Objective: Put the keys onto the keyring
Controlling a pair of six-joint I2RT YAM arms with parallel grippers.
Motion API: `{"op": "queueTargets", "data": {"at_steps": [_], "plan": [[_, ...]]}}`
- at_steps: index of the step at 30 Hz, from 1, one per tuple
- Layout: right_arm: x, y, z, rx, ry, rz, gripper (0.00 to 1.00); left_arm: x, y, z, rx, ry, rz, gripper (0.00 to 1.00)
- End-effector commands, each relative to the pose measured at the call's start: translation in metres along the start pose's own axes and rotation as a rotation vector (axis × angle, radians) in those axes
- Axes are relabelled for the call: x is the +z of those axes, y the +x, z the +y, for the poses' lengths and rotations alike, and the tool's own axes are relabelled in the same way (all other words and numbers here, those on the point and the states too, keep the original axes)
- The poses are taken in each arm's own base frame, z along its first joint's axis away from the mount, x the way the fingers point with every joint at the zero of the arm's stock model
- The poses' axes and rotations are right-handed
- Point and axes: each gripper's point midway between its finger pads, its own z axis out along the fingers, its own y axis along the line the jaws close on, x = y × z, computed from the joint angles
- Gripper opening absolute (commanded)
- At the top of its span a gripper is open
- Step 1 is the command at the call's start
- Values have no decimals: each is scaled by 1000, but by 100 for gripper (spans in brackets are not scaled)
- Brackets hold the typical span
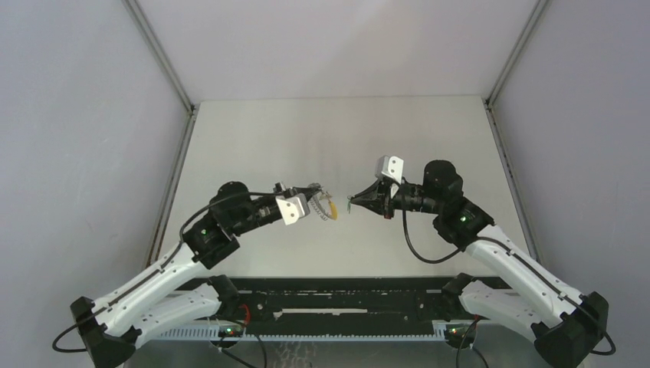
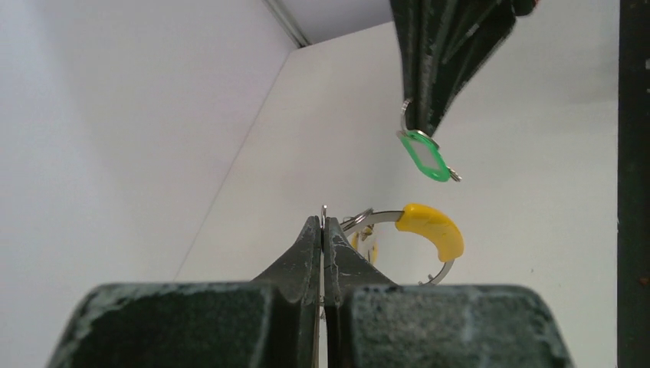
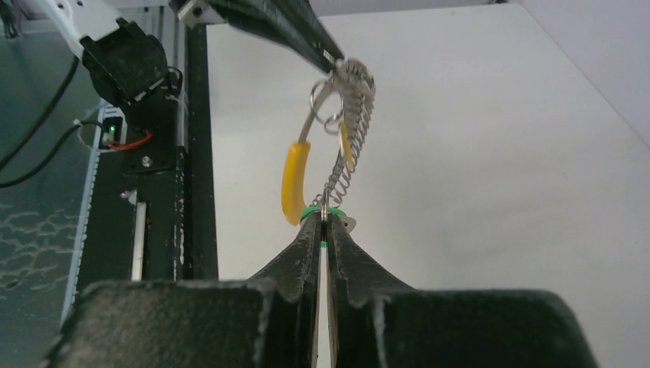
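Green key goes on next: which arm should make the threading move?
Right, likely. The right gripper is shut on the green key, just short of the keyring, which the left gripper pinches in the air.

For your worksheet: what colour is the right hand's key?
Green key, best in left wrist view.

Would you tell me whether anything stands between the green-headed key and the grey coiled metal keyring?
Nothing visible does: only open air separates the green-headed key, in the right gripper's jaws, from the grey coiled metal keyring that the left gripper holds.
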Motion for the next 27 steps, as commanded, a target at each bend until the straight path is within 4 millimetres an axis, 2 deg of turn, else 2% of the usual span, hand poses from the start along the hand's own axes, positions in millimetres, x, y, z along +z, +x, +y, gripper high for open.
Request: {"op": "queueTargets", "data": {"at_steps": [1,5,13,16,21,27], "plan": [[7,-30,9,-10,-39,-38,0,-9,-17,7,121,-23,-4,0],[19,-32,11,-21,-64,-40,0,-14,-18,0,186,-5,-21,0],[42,-25,15,-33,-133,-24,0,-12,2,-13,308,18,14,0],[45,-28,17,-65,-139,-32,0,-10,8,-18,331,30,36,0],[48,-25,6,-94,-89,-23,0,-9,9,-24,328,53,34,0],[53,-27,13,-105,-127,-25,0,-6,9,-30,286,56,3,0]]}}
